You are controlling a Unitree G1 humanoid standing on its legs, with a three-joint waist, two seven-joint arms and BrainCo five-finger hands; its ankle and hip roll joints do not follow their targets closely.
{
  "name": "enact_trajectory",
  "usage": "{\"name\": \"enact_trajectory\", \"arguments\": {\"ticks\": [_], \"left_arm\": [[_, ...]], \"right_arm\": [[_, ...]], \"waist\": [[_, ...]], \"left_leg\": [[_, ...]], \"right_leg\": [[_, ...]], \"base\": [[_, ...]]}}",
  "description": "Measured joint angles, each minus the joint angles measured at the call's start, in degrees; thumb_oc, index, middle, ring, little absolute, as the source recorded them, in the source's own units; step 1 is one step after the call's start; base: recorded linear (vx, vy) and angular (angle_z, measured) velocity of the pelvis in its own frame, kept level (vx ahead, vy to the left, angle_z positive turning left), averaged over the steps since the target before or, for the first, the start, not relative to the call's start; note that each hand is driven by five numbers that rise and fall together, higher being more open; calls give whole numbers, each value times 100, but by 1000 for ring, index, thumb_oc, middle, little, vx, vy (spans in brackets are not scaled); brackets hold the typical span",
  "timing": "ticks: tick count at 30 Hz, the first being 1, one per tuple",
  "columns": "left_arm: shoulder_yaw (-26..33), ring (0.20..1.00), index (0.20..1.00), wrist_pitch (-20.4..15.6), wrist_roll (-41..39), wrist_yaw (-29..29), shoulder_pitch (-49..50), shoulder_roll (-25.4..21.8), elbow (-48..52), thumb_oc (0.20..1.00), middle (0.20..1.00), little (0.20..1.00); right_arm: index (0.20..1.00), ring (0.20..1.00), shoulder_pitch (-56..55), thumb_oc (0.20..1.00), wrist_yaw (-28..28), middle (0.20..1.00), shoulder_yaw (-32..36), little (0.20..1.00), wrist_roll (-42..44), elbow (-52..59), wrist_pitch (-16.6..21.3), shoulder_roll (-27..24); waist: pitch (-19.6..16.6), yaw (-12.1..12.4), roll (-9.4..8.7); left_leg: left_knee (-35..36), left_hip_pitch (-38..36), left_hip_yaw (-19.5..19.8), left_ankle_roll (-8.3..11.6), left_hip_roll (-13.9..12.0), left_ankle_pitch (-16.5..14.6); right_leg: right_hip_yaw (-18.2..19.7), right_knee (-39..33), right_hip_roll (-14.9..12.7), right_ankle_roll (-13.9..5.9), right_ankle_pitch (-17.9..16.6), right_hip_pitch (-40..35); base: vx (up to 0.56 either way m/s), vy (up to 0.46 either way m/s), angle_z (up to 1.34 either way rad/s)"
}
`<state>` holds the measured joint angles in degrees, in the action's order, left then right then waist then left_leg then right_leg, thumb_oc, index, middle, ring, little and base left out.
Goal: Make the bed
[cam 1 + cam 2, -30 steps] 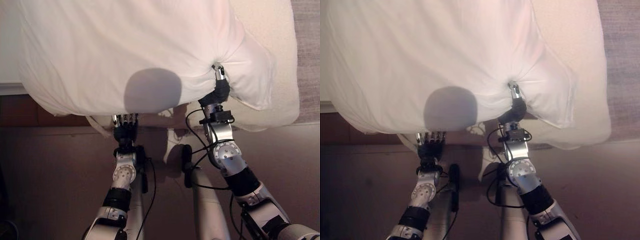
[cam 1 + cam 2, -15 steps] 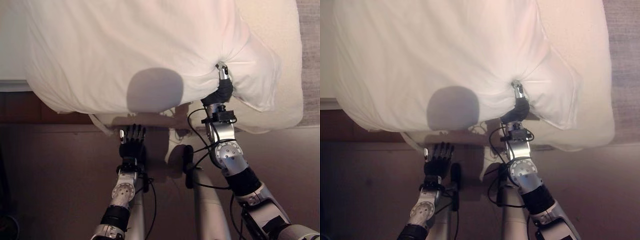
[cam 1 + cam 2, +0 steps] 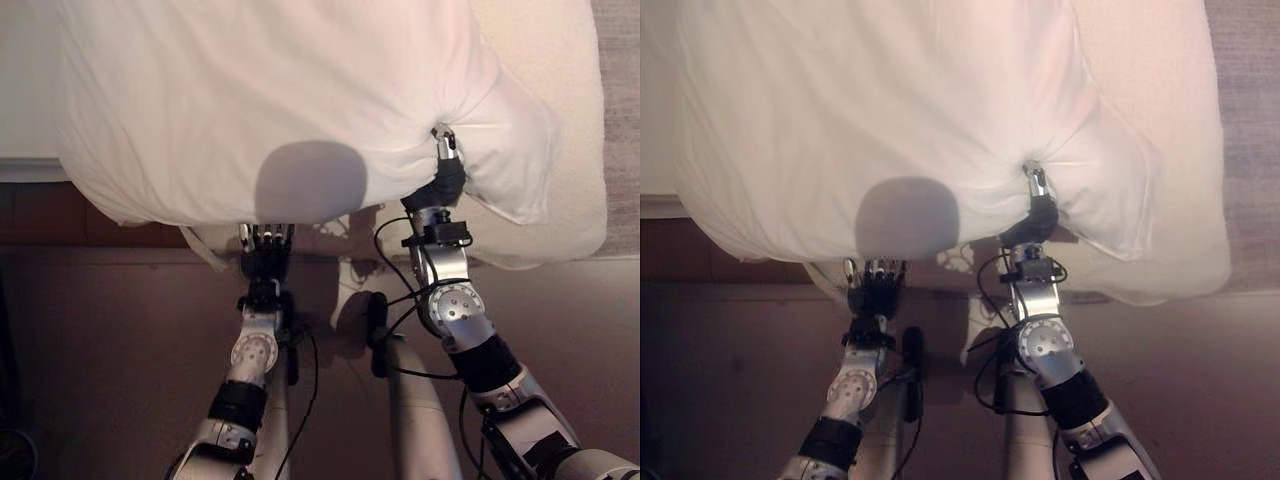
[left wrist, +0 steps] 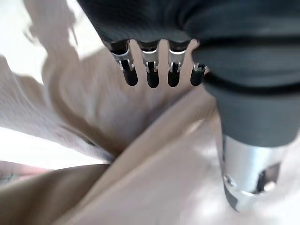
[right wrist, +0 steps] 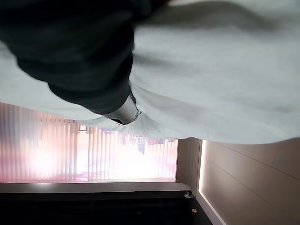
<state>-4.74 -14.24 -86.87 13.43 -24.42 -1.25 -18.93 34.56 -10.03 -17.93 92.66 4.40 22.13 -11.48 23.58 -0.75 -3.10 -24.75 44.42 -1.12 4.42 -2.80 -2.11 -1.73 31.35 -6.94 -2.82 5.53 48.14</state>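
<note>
duvet (image 3: 270,90) draped over bed edge (image 3: 20,170) — left hand (image 3: 264,262) beneath, right hand (image 3: 444,180) rightward

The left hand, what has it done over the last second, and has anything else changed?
The left hand dropped back from the hanging edge of the white duvet half a second ago, fingers spread, and has now come up to that edge again, holding nothing. The right hand stays clamped on a bunched fold of the duvet, which lies as before.

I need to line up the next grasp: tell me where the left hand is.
In the left eye view the left hand reaches up at the near, overhanging edge of the white duvet, fingers straight, left of the right hand.
</note>
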Motion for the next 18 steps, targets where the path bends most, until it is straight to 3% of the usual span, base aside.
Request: {"name": "enact_trajectory", "arguments": {"ticks": [18], "left_arm": [[189, 1000, 1000, -301, -3, -60, -62, -134, 506, 1000, 1000, 1000]], "right_arm": [[200, 200, 1, 200, 0, 200, 1, 200, 28, 0, 7, 74]], "waist": [[12, -46, -48]], "left_leg": [[4, 21, -1, -1, -3, -2]], "right_leg": [[2, -20, 6, -1, 1, 17]], "base": [[0, 0, 0]]}}
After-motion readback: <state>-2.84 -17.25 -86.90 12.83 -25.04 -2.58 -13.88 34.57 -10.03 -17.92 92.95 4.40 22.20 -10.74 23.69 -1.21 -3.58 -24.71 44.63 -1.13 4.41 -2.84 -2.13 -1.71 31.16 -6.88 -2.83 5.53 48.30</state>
